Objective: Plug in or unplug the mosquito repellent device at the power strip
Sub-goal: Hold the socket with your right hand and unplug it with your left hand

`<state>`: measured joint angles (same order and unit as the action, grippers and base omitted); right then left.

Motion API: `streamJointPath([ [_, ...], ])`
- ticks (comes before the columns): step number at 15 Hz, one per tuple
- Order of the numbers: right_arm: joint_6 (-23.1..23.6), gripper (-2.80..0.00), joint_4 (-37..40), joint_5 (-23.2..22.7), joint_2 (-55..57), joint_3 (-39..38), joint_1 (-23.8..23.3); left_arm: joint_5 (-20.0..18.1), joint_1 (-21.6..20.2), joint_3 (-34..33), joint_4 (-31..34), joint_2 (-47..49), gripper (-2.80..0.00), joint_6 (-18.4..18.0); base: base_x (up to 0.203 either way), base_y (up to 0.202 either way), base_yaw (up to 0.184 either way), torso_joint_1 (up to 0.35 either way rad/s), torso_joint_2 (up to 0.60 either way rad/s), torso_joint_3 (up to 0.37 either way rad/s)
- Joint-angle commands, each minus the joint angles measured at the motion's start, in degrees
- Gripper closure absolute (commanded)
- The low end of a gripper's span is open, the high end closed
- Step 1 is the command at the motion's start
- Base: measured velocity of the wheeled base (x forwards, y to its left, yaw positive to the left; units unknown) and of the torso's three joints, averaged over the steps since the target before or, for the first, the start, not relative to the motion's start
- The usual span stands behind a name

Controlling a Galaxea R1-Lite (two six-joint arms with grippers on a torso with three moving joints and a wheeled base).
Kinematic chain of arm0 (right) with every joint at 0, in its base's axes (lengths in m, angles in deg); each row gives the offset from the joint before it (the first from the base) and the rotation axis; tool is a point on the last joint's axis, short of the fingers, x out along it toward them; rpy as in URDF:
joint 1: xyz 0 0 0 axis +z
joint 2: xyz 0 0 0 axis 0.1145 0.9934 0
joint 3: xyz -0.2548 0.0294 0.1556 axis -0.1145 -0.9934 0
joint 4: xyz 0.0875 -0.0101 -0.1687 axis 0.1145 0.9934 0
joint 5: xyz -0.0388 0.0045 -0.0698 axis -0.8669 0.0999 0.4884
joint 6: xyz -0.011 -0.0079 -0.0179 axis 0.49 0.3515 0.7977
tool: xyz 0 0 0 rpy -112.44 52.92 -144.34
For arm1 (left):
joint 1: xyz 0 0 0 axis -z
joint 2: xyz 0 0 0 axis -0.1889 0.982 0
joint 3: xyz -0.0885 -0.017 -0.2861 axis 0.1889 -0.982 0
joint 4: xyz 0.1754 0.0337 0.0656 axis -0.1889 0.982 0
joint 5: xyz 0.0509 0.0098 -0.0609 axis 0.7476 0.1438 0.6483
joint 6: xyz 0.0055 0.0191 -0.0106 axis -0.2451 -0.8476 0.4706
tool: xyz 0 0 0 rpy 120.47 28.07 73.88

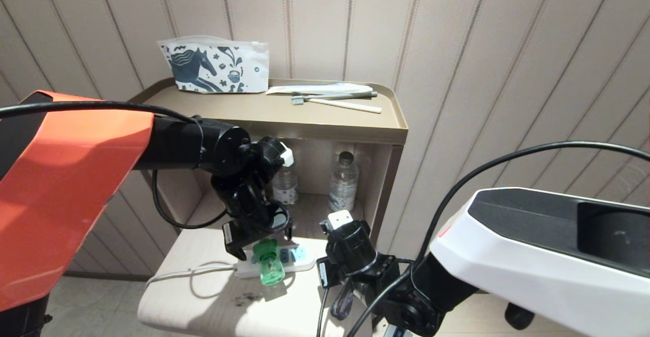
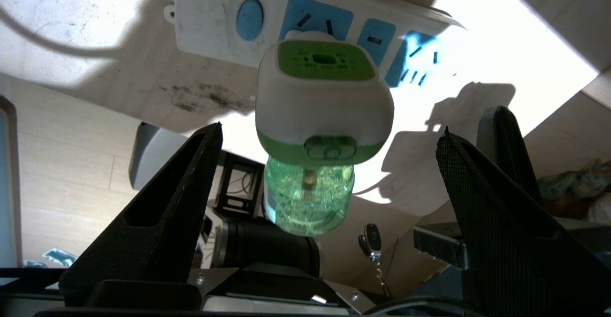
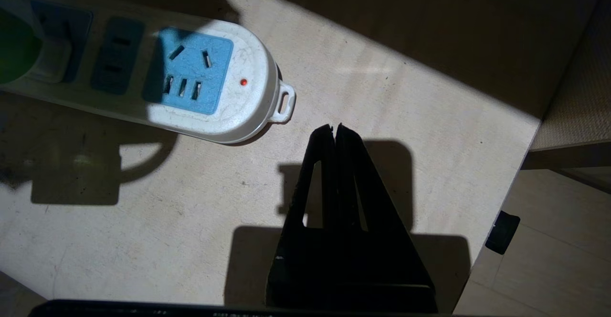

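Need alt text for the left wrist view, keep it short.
A small green and white plastic mosquito repellent device stands plugged into a long white power strip with light blue sockets, its translucent green bottle pointing at the camera. The left hand is open, its black fingers clear of both sides.

head: high, looking down | wrists: close (both see power strip (image 3: 143,68))

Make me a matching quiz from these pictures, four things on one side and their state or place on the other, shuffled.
Column one:
1. mosquito repellent device
2. left pincer
3. right pincer
4. water bottles

Column two:
A. shut, over the bare surface beside the end of the power strip
B. standing in the open compartment under the top shelf
C. open, one finger on each side of the device, touching neither side
D. plugged into the power strip

Pairs: 1-D, 2-C, 3-A, 4-B
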<state>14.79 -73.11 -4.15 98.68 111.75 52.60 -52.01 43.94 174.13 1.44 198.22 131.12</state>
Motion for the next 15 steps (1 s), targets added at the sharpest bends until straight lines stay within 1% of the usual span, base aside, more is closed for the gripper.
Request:
streamJointPath([
  [1, -0.1, 0.00, -0.3, 0.1, 0.3, 0.0, -0.1, 0.0, -0.1, 0.9, 0.3, 1.6, -2.80, 0.3, 0.000, 0.000, 0.000, 0.000, 0.00, 0.000],
  [7, -0.3, 0.00, -0.6, 0.1, 0.8, 0.0, -0.1, 0.1, -0.5, 3.8, 1.2, 3.3, -2.80, 0.2, 0.000, 0.000, 0.000, 0.000, 0.00, 0.000],
  [11, -0.2, 0.00, -0.6, 0.1, 0.9, -0.1, -0.2, 0.1, -1.0, 3.9, 1.5, 4.1, -2.80, -0.2, 0.000, 0.000, 0.000, 0.000, 0.00, 0.000],
  [12, -0.2, 0.00, -0.6, 0.0, 0.9, -0.1, -0.2, 0.2, -0.9, 4.1, 2.1, 4.1, 0.00, -0.5, 0.000, 0.000, 0.000, 0.000, 0.00, 0.000],
  [15, -0.3, 0.00, -0.6, 0.1, 1.5, -0.1, -0.2, 0.0, -0.9, 5.4, 3.1, 4.5, 0.00, -0.5, 0.000, 0.000, 0.000, 0.000, 0.00, 0.000],
])
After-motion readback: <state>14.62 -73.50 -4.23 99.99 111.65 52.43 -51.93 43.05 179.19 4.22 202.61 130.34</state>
